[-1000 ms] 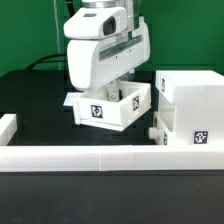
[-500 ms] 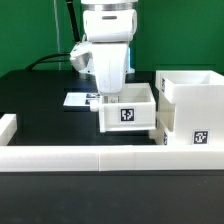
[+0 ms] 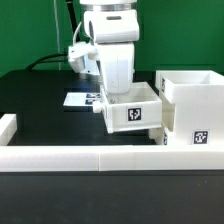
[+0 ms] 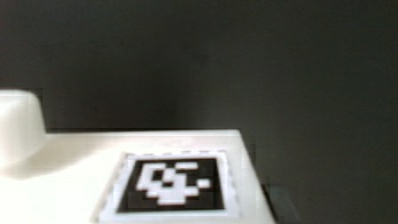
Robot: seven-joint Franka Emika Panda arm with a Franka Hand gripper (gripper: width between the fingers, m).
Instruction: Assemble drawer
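Observation:
My gripper (image 3: pixel 117 92) reaches down into a small white open-top tray (image 3: pixel 133 115) and is shut on its wall; the fingertips are hidden inside it. The tray carries a black-and-white marker on the side facing the camera and is tilted slightly. It is right beside the tall white box casing (image 3: pixel 192 105) on the exterior view's right, close to or touching its side. In the wrist view I see only a white surface of the tray with a marker (image 4: pixel 173 182) against the black table (image 4: pixel 267 60); no fingers show there. A second tray is not clearly visible.
The marker board (image 3: pixel 80 99) lies flat on the table behind the tray. A low white wall (image 3: pixel 90 160) borders the front edge, with a raised white block (image 3: pixel 8 127) at the exterior view's left. A small white part (image 3: pixel 160 134) pokes out at the casing's lower corner.
My gripper has turned and swung the tray round with it, almost on the spot, beside the casing.

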